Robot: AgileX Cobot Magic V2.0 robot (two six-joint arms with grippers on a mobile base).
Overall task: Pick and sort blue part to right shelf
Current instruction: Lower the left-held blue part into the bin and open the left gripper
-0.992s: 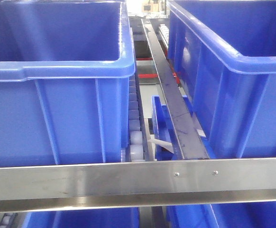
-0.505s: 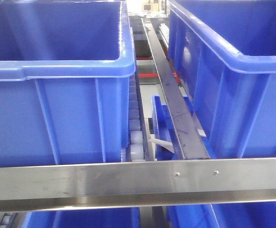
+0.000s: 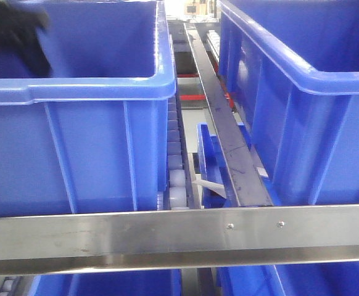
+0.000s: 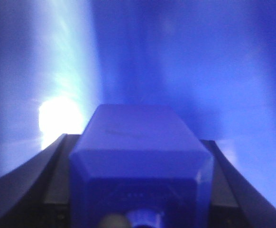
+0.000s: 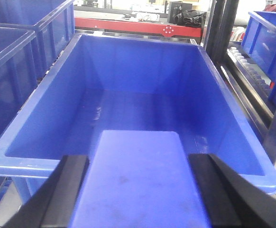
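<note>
The left tool is clamped on the blue part, a small solid-blue boxy plastic block. Its dark fingers press against both sides of the block. A little round knob on the block's end points toward the wrist camera. Blurred blue plastic fills the view around it, with a bright glare patch to the left. Which bin this is cannot be told from that view.

The right tool is closed on a second blue block, flat-topped and solid blue, between two black fingers. It hangs over the near rim of a large open blue plastic bin. A red beam runs behind that bin.

In the front view, the steel-framed shelf shows its flat brushed-metal front rail across the bottom. Behind the rail stand a left blue bin and a right blue bin, well apart. Between them run a white roller track and a dark metal divider bar. A dark blurred shape sits over the back left corner of the left blue bin, too smeared to identify.
</note>
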